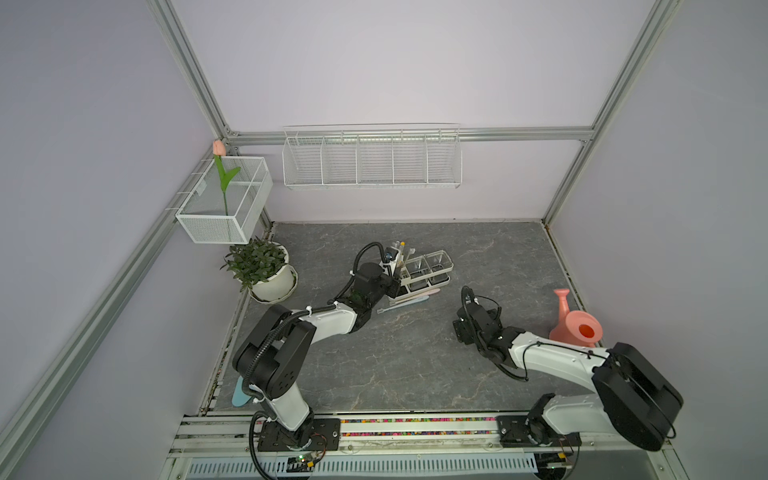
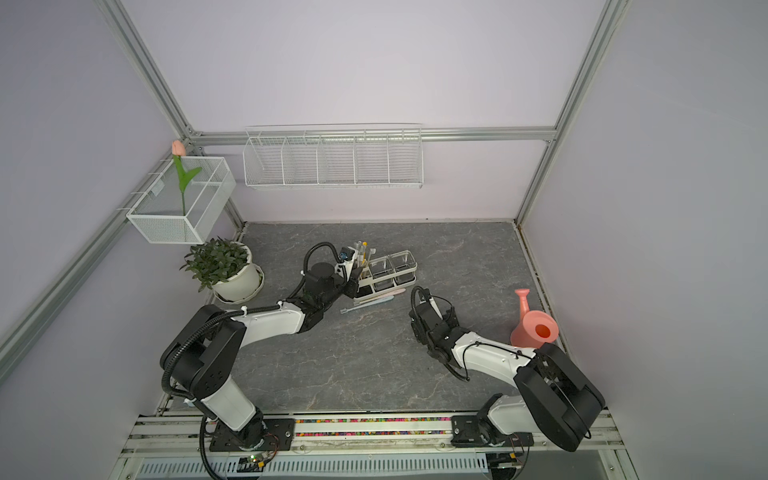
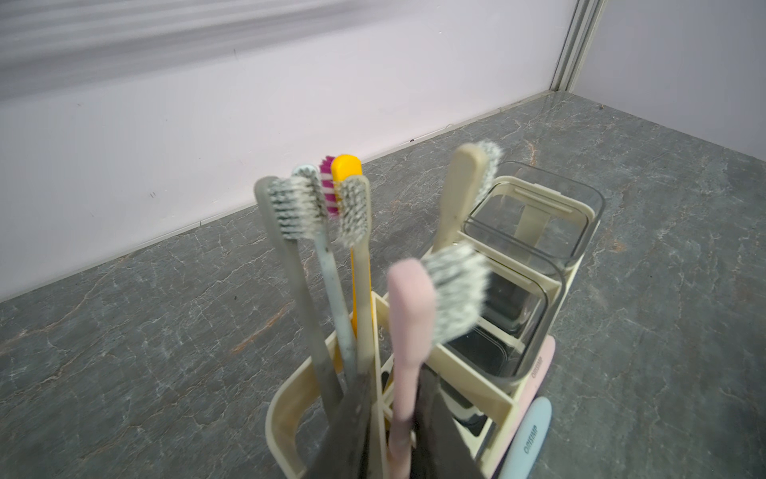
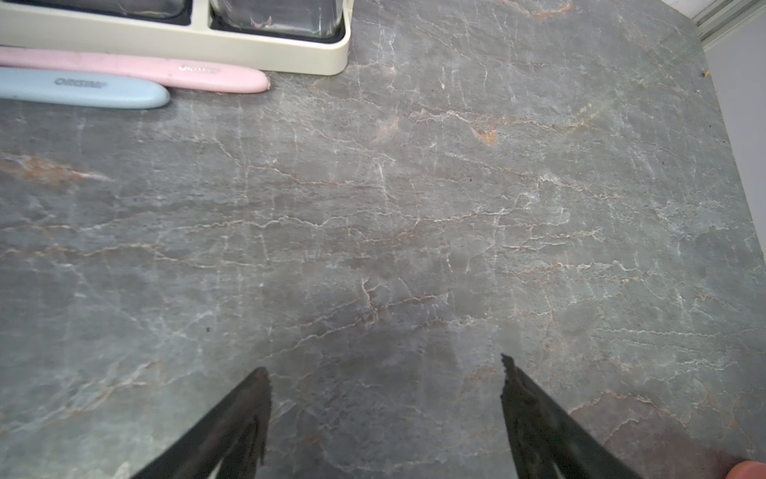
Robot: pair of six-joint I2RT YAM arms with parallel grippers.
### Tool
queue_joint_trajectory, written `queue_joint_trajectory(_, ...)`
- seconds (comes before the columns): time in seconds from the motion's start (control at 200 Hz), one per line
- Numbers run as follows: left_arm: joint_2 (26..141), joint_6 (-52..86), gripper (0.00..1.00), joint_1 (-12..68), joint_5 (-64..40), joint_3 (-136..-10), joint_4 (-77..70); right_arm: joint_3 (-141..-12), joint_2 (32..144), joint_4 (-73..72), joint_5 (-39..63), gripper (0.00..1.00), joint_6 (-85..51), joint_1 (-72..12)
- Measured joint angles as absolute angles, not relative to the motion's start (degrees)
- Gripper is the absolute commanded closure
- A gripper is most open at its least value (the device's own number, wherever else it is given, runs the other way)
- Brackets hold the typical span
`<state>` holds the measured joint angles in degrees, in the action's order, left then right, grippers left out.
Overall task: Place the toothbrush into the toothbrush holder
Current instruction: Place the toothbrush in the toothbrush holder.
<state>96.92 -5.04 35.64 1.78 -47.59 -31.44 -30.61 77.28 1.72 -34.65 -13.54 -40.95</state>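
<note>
The cream-white oblong plastic toothbrush holder looks smooth, its clear square cups glossy. Between the matt black fingers of the left gripper, the pink plastic toothbrush looks matt. The grey veined tabletop looks dull.

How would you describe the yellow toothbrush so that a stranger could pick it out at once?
On the grey marble table, find the cream toothbrush holder. Brushes stand upright in its end compartment, away from the clear cups; the yellow toothbrush is the only one with a yellow handle and magenta bristles.
</note>
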Motion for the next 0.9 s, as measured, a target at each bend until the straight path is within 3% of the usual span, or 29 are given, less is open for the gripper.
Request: queue_joint_trajectory(0.9,91.4,-2.8,0.61,36.1,1.4,-47.1,-29.1,-30.8,77.3,1.9,-34.4,0.11,-13.5,-40.9)
